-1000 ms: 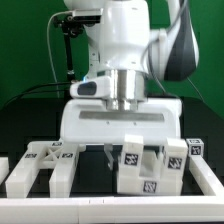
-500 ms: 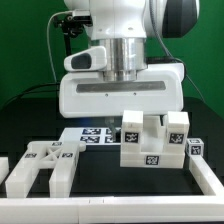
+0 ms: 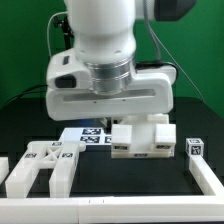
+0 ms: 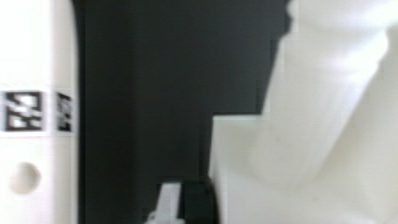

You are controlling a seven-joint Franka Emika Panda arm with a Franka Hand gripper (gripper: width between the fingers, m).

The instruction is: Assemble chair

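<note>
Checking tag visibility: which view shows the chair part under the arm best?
Exterior view: chair part shows its front faces and tags, just under the arm. Wrist view: a blurred white mass, probably it, no tags on it.

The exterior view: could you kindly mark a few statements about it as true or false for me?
1. A tagged white part lies at the exterior view's left. True.
2. The marker board stands upright. False: it lies flat on the table.
3. The table is black. True.
4. The white block below the arm bears no tags. False: tags show on its front.
</note>
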